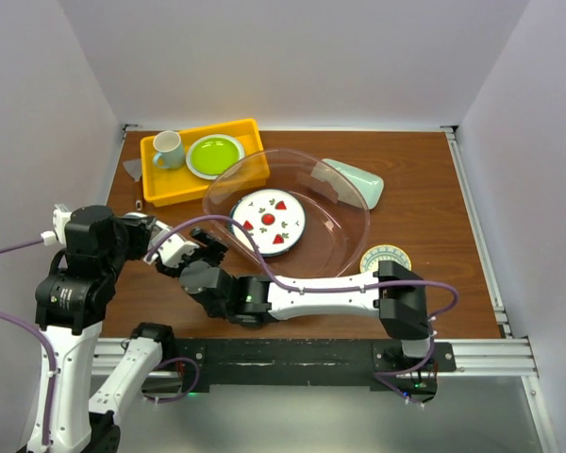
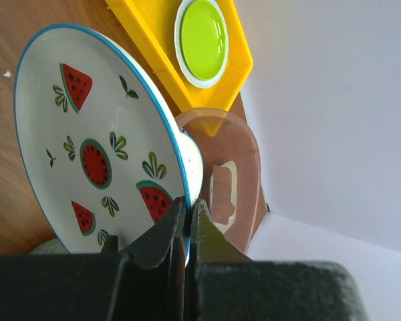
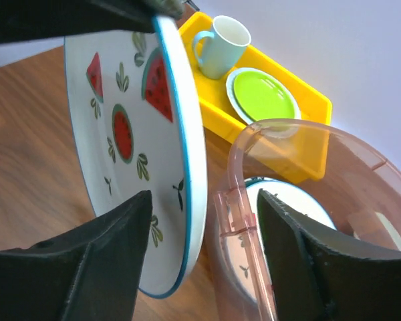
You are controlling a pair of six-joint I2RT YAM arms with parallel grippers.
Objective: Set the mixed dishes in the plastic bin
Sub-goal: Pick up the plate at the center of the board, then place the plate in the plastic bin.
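A white plate with watermelon marks [image 2: 87,154] stands on edge over the table, left of the plastic bin [image 1: 349,203]. My left gripper [image 2: 188,214] is shut on its blue rim. My right gripper [image 3: 204,197] is open, and its fingers [image 3: 100,267] straddle the plate's [image 3: 120,134] lower rim, with gaps on both sides. A second watermelon plate [image 1: 268,219] lies flat inside the bin. The pale-green tray [image 1: 354,179] leans at the bin's far right side. A small patterned bowl [image 1: 385,258] sits on the table near the bin's right front.
A yellow tray [image 1: 160,184] at the back left holds a pale mug [image 1: 168,149] and a lime-green plate [image 1: 214,155]. It touches the bin's left back rim. The right arm crosses in front of the bin. White walls close in the table.
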